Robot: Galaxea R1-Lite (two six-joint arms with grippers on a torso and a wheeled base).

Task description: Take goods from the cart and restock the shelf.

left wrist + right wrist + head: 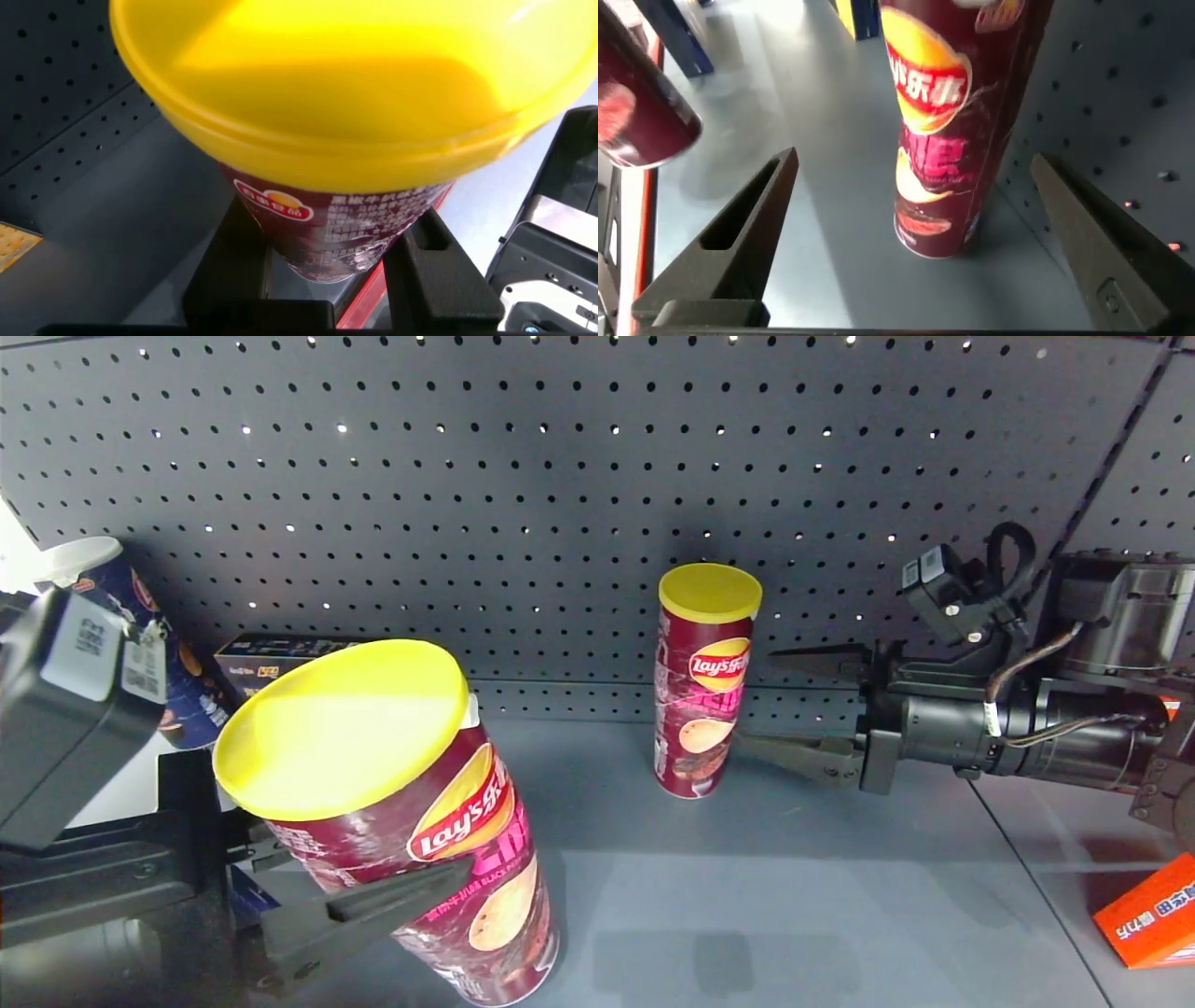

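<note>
A maroon chips can with a yellow lid (392, 803) hangs tilted over the shelf's front left, and my left gripper (364, 868) is shut on its body. From the left wrist view, the lid (346, 84) looms above the left gripper (327, 257), with one black finger on each side of the can. A second chips can (705, 681) stands upright near the pegboard. My right gripper (754, 698) is open just to its right, fingertips level with the can's lower half. In the right wrist view this can (948, 140) stands ahead between the spread fingers of the right gripper (915, 159).
The grey shelf (794, 915) ends at the dark pegboard back wall (560, 476). A blue can with a white lid (103, 579) and a dark box (280, 658) stand at the back left. An orange box (1148, 915) lies at the front right.
</note>
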